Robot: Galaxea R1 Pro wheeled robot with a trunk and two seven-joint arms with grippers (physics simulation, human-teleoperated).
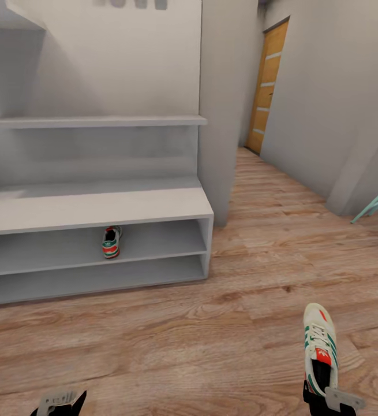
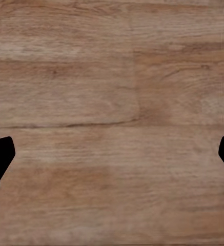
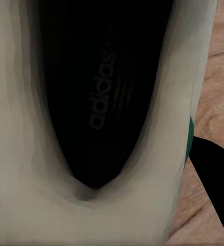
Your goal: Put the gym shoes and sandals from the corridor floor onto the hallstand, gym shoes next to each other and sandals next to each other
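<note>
Right gripper (image 1: 327, 398) of mine clamps the heel of a sneaker (image 1: 320, 346) at lower right; its mate (image 1: 111, 241) sits on the rack (image 1: 96, 211), centre-left. Left gripper (image 2: 112, 154) gapes wide.

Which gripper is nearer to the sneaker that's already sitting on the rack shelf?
Left. The left gripper sits low in the head view, roughly below the shelved gym shoe. The right gripper is far off to the other side, at the second gym shoe.

A home corridor: wood-plank floor (image 1: 252, 242), white hallstand (image 1: 96, 208), wooden door (image 1: 268, 86) at the end
</note>
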